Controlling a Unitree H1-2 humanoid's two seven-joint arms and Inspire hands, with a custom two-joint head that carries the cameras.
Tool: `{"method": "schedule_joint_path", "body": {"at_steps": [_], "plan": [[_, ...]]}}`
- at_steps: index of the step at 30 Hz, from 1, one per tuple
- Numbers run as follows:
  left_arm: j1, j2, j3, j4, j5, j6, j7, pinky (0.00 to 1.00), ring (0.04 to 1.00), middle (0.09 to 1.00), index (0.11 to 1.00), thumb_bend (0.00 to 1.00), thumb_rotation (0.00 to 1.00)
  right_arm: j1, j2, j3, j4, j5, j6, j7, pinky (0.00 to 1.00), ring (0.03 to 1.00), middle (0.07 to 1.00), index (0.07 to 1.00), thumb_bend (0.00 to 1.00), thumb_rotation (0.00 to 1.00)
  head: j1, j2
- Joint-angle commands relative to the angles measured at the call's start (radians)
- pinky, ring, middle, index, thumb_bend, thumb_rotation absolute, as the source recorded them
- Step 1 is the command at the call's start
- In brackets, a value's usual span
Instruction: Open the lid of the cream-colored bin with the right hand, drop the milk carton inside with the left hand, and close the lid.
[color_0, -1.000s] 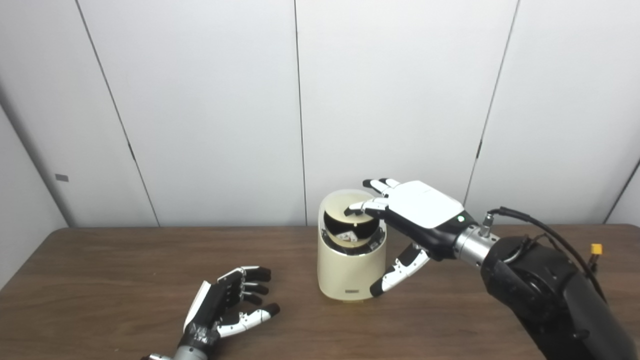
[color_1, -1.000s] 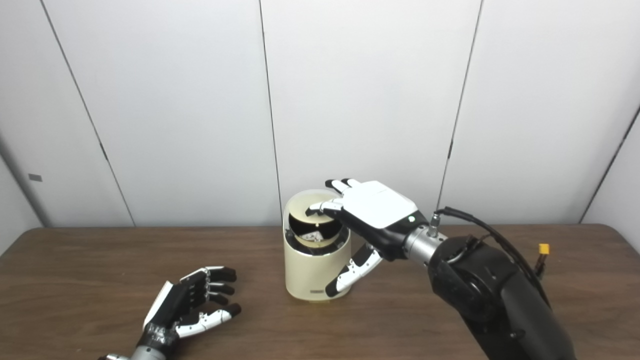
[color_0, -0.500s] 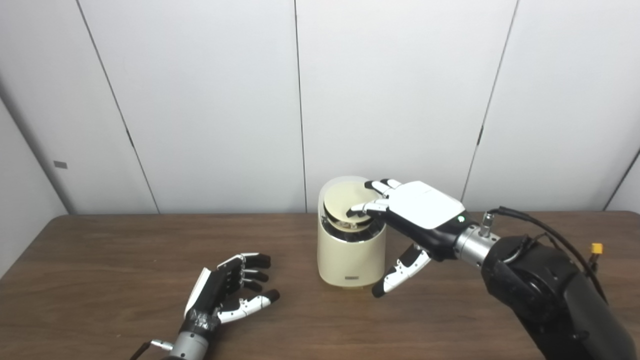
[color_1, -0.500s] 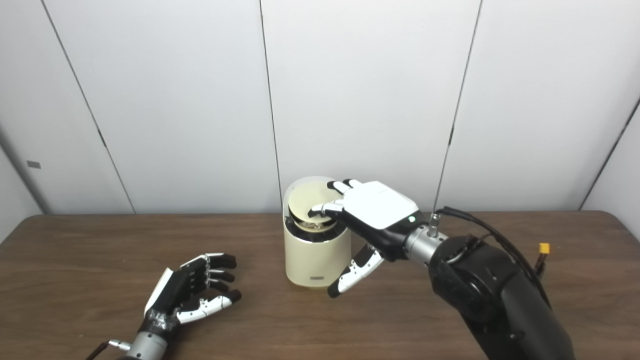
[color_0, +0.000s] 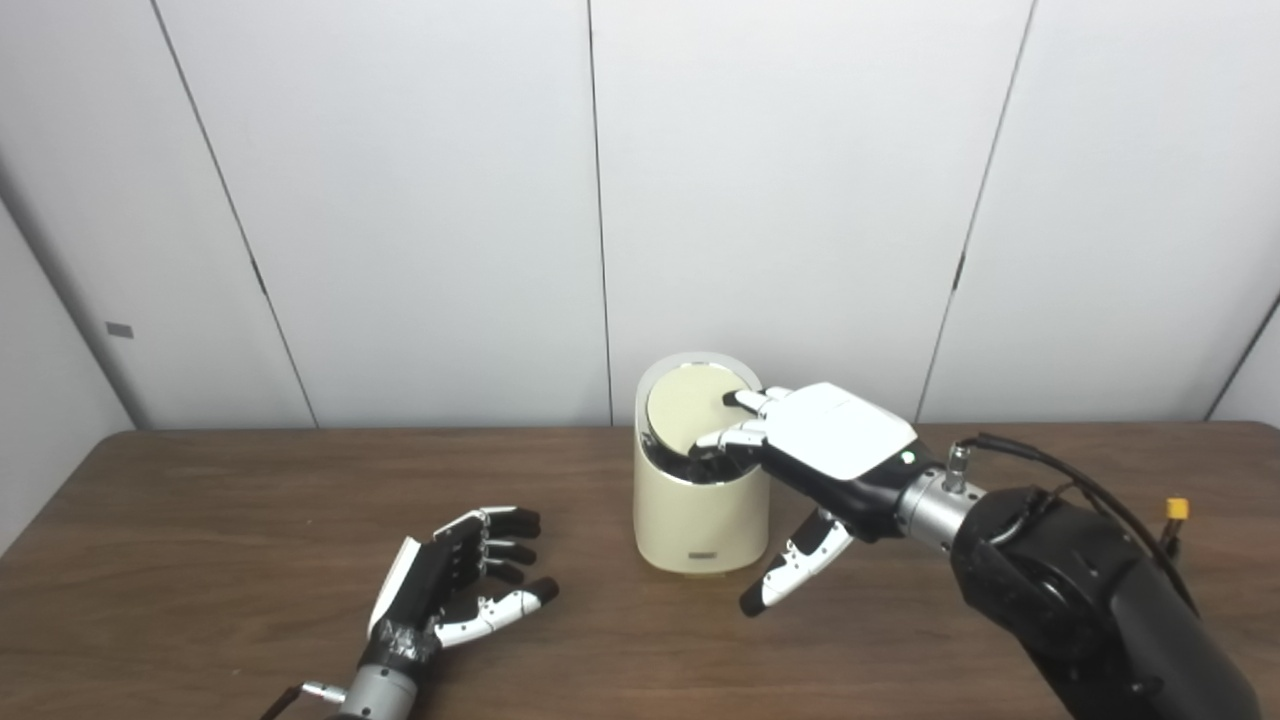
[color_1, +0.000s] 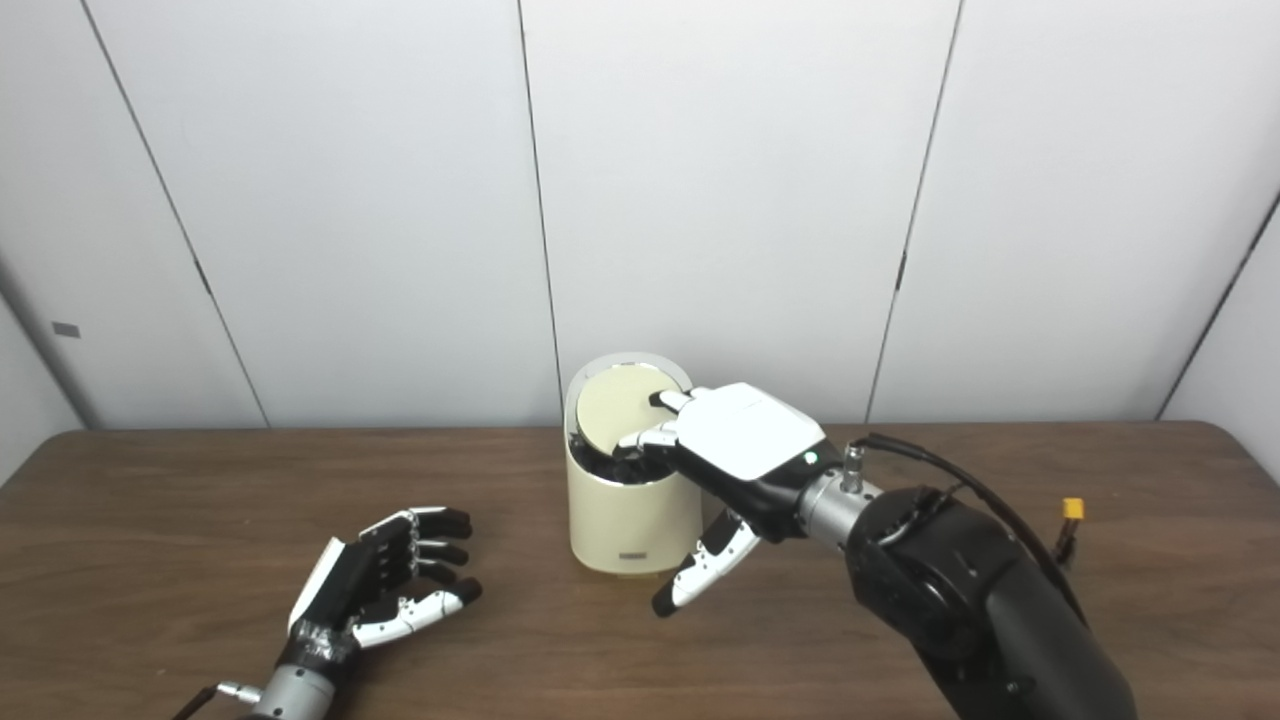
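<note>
The cream-colored bin (color_0: 700, 525) stands upright on the table's middle, near the back. Its round lid (color_0: 688, 405) is tilted low over the opening, with a dark gap left at the front. My right hand (color_0: 825, 445) is over the bin's right rim, its fingertips (color_0: 728, 435) lying on the lid's right edge and its thumb hanging down beside the bin wall; it grips nothing. At the front left, my left hand (color_0: 450, 590) rests on the table, open and empty, palm facing right. No milk carton shows in either view.
The brown wooden table (color_0: 200, 520) runs the full width, ending at a white panelled wall (color_0: 400, 200) just behind the bin. A black cable and a yellow connector (color_0: 1177, 509) sit on my right forearm.
The lid has swung down from partly open to nearly shut under my right hand's fingers, hiding the bin's inside. The right hand sank with it. The left hand stayed put; the camera tilted slightly.
</note>
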Motion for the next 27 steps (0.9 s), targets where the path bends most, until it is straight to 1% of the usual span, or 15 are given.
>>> {"method": "schedule_joint_path", "body": {"at_steps": [1,3,6,7,9,11,13,15,17,20,24,27], "plan": [[0.006,0.004,-0.003,-0.009,0.003,-0.005,-0.001,0.58,0.646,0.712,0.714,0.74,0.16,-0.034,0.001,0.006,0.002,-0.013,-0.009,0.012,0.93,0.966,0.804,0.823,0.93,0.54,-0.001,0.001],[0.007,0.006,-0.005,-0.009,0.009,-0.009,-0.001,0.58,0.647,0.714,0.715,0.74,0.16,-0.037,-0.001,0.015,0.006,-0.027,-0.008,0.025,0.95,0.977,0.812,0.83,0.92,0.53,-0.001,0.001],[0.008,0.007,-0.004,-0.008,0.009,-0.011,0.0,0.58,0.645,0.711,0.715,0.74,0.16,-0.043,-0.008,0.035,0.009,-0.061,-0.021,0.035,0.95,0.979,0.814,0.828,0.93,0.54,0.0,0.007],[0.008,0.005,-0.002,-0.009,0.004,-0.008,-0.001,0.58,0.644,0.709,0.714,0.74,0.16,-0.047,-0.013,0.047,0.012,-0.092,-0.03,0.036,0.95,0.979,0.814,0.829,0.93,0.56,0.0,0.007],[0.01,0.004,-0.003,-0.012,0.0,-0.009,-0.003,0.57,0.644,0.71,0.715,0.74,0.16,-0.053,-0.022,0.078,0.012,-0.191,-0.046,0.044,0.94,0.977,0.814,0.832,0.94,0.63,0.001,0.008],[0.01,0.006,-0.005,-0.012,0.002,-0.014,-0.006,0.57,0.642,0.711,0.716,0.74,0.16,-0.058,-0.024,0.106,0.013,-0.292,-0.054,0.067,0.96,0.989,0.823,0.845,0.95,0.69,0.001,0.008],[0.01,0.006,-0.005,-0.011,0.003,-0.015,-0.006,0.57,0.641,0.711,0.717,0.74,0.17,-0.061,-0.021,0.129,0.012,-0.368,-0.053,0.116,0.99,0.998,0.836,0.86,0.96,0.72,0.002,0.009],[0.012,0.006,-0.005,-0.014,0.004,-0.013,-0.005,0.57,0.641,0.712,0.717,0.75,0.18,-0.061,-0.009,0.141,0.012,-0.425,-0.047,0.175,1.0,1.0,0.862,0.876,0.97,0.74,0.002,0.011],[0.013,0.005,-0.005,-0.019,0.003,-0.008,-0.005,0.57,0.643,0.713,0.716,0.75,0.18,-0.057,-0.001,0.143,0.013,-0.448,-0.049,0.207,1.0,1.0,0.864,0.875,0.97,0.75,0.004,0.012],[0.014,0.004,-0.004,-0.021,-0.002,-0.004,-0.006,0.57,0.647,0.714,0.716,0.75,0.18,-0.05,0.016,0.134,0.017,-0.441,-0.046,0.254,1.0,1.0,0.863,0.878,0.97,0.75,0.004,0.013],[0.013,0.004,-0.004,-0.018,-0.002,-0.007,-0.009,0.57,0.648,0.715,0.717,0.74,0.18,-0.039,0.024,0.121,0.028,-0.423,-0.05,0.256,1.0,1.0,0.86,0.875,0.96,0.75,0.004,0.013],[0.011,0.005,-0.006,-0.018,0.007,-0.004,-0.007,0.56,0.637,0.71,0.716,0.74,0.18,-0.033,0.027,0.113,0.037,-0.403,-0.051,0.242,1.0,1.0,0.865,0.879,0.95,0.76,0.004,0.013]]}}
